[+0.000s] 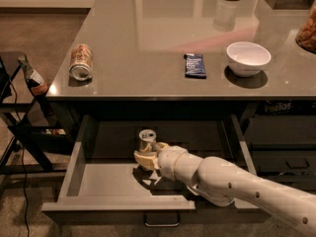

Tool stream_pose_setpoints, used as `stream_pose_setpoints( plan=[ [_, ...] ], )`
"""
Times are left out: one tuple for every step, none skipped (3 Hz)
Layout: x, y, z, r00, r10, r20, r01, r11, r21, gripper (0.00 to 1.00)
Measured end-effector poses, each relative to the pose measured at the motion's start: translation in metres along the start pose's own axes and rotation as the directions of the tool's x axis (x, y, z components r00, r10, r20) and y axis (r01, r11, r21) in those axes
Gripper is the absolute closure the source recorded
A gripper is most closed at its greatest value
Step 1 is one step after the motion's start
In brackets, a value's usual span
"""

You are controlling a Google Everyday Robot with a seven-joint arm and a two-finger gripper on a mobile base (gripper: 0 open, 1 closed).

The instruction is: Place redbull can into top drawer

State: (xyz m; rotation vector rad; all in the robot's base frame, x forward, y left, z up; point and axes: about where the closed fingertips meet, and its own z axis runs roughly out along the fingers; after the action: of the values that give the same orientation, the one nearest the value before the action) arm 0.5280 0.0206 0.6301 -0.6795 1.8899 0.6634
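Note:
The top drawer (94, 181) is pulled open below the table edge, a wide shallow grey tray with a small metal handle (161, 222) on its front. The redbull can (147, 139) stands upright inside it near the middle, its silver pull-tab top facing up. My gripper (146, 158) reaches in from the right on a white arm and is opening around the can's lower body, just above the drawer floor.
On the grey tabletop lie an orange-brown can (81, 62) on its side at left, a dark blue packet (195, 64), a white bowl (248, 58) and a snack jar (308, 31) at far right. A black stand (19, 127) with a bottle is at left.

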Motion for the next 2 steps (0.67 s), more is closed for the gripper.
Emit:
stream_pose_setpoints(
  plan=[
    [0.0,0.0,0.0,1.0,0.0,0.0,0.0,1.0,0.0,0.57],
    [0.0,0.0,0.0,1.0,0.0,0.0,0.0,1.0,0.0,0.34]
  ],
)
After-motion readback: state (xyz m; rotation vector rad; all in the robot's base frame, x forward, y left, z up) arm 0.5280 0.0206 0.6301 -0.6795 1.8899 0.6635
